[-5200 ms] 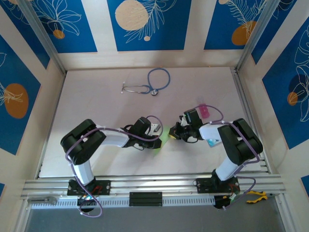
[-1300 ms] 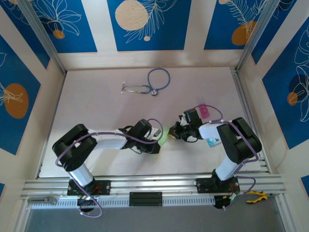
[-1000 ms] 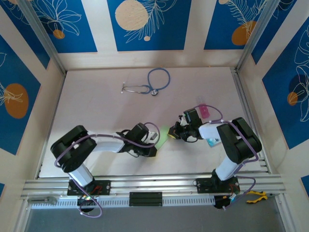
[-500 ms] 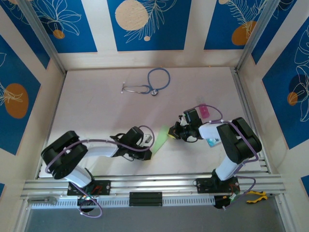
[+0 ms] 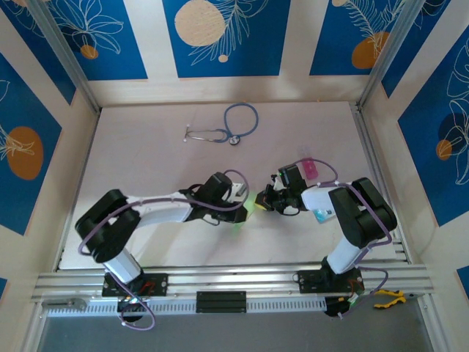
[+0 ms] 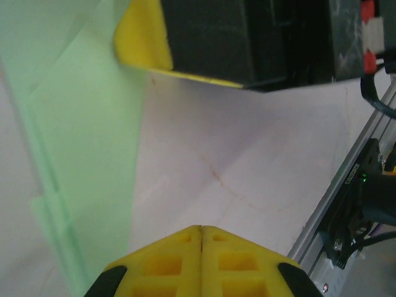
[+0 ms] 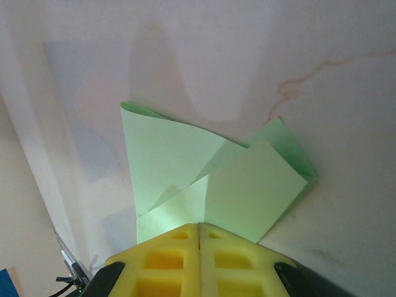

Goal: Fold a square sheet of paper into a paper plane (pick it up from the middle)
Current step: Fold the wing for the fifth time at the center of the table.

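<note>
Folded green paper [image 7: 179, 161] lies on the table [image 5: 146, 154], mid-width, toward the near edge, between both grippers. On the right gripper [image 7: 199, 226], fingers are pressed together with tips on the paper's edge; pinch or mere press, cannot tell. On the left gripper [image 6: 201, 230], fingers are closed together, empty, just beside the paper.

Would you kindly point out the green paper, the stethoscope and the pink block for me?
green paper [image 7: 204, 179], right wrist view, on its middle, by the crease.
stethoscope [image 5: 234, 139], top external view, on its chest piece.
pink block [image 5: 311, 169], top external view, on its top face.
</note>
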Action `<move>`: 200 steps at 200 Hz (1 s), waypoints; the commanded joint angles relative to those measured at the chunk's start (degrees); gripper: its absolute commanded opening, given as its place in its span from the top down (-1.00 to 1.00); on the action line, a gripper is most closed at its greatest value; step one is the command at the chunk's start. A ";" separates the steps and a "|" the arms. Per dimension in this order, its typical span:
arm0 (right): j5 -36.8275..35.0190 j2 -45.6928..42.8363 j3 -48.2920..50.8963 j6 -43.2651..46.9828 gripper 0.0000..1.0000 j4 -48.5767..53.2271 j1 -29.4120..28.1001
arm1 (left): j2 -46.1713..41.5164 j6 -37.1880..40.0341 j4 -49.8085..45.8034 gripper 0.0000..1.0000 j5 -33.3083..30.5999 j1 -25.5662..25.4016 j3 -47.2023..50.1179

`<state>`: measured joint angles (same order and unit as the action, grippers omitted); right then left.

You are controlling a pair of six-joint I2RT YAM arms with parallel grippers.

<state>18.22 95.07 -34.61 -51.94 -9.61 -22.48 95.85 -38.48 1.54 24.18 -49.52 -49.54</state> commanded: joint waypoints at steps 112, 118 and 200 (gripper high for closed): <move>-6.35 2.65 1.18 0.95 0.98 7.89 0.01 | 1.97 2.83 -3.13 0.95 0.86 0.30 8.23; -6.35 2.67 1.16 0.97 0.98 7.86 0.02 | 1.45 2.81 -3.28 0.95 0.78 0.30 8.76; -5.41 2.41 1.21 0.73 0.98 6.85 -0.05 | -8.71 2.26 -3.58 0.93 -0.89 0.71 9.62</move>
<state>18.17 95.07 -34.74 -51.92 -9.37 -22.48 90.15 -36.97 -0.14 24.38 -49.50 -37.98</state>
